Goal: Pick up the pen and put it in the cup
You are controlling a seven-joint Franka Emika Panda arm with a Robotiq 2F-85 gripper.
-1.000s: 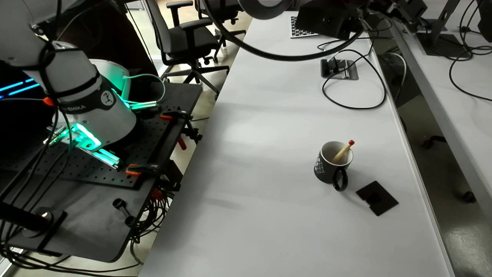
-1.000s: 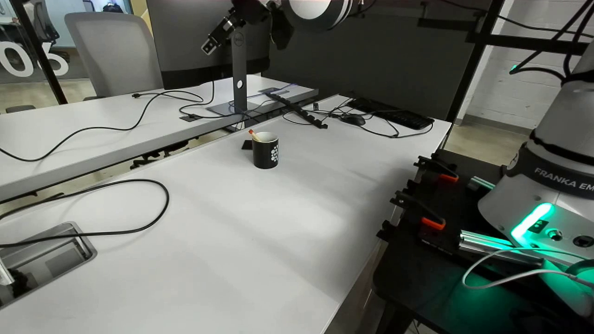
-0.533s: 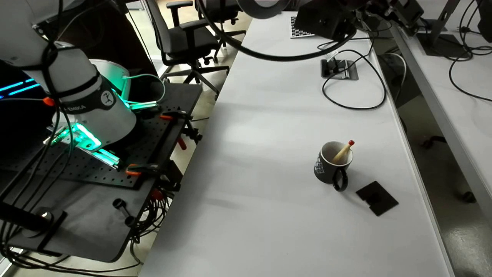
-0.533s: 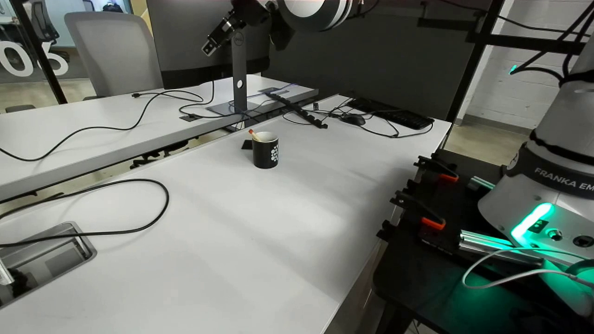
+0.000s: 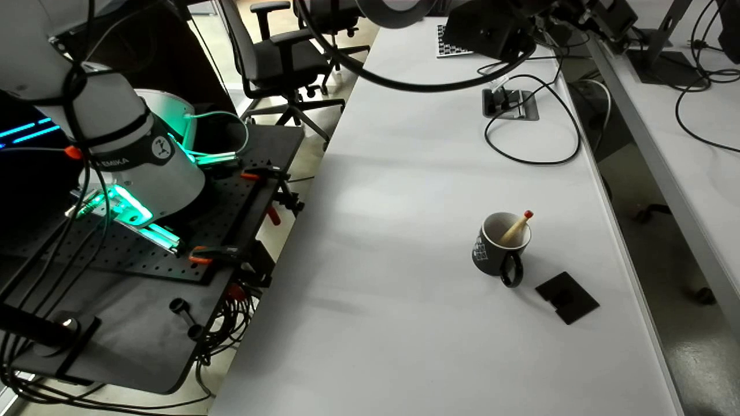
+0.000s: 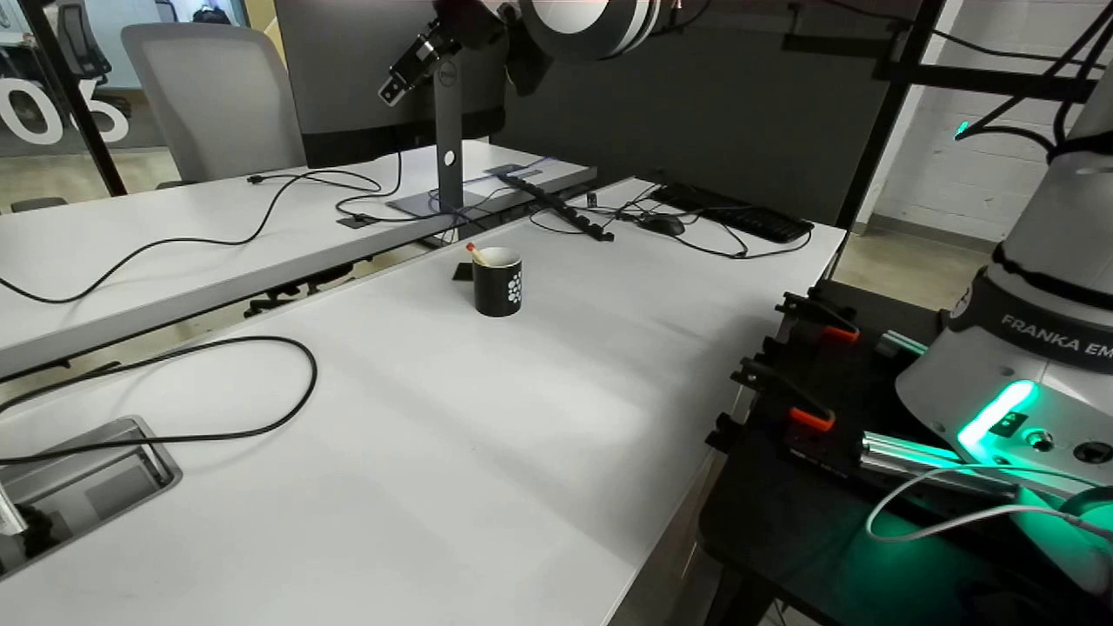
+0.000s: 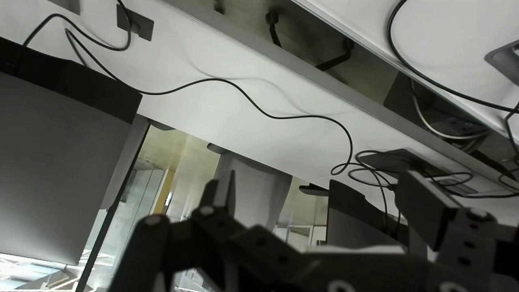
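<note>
The cup (image 5: 487, 254), a black mug with white print, stands upright on the white desk in both exterior views (image 6: 497, 291). Its handle shows in an exterior view on the side toward the flat black pad. The pen (image 5: 516, 228), pale with a red end, is inside the cup and leans on its rim; its red end sticks out above (image 6: 475, 253). Its lower end is hidden in the cup. My gripper (image 7: 320, 182) is open in the wrist view with nothing between its fingers. It is raised high, well away from the cup, near the monitor in an exterior view (image 6: 404, 76).
A flat black pad (image 5: 568, 297) lies beside the cup. A looped black cable (image 5: 535, 163) and a socket box (image 5: 529, 108) are farther along the desk. A neighbouring desk (image 6: 174, 252) carries a monitor (image 6: 383, 87) and cables. A keyboard (image 6: 730, 213) lies at the desk's end.
The arm shifted very slightly between one second and half a second ago, and is still since. The cup and pen have not moved. The gripper shows no visible change.
</note>
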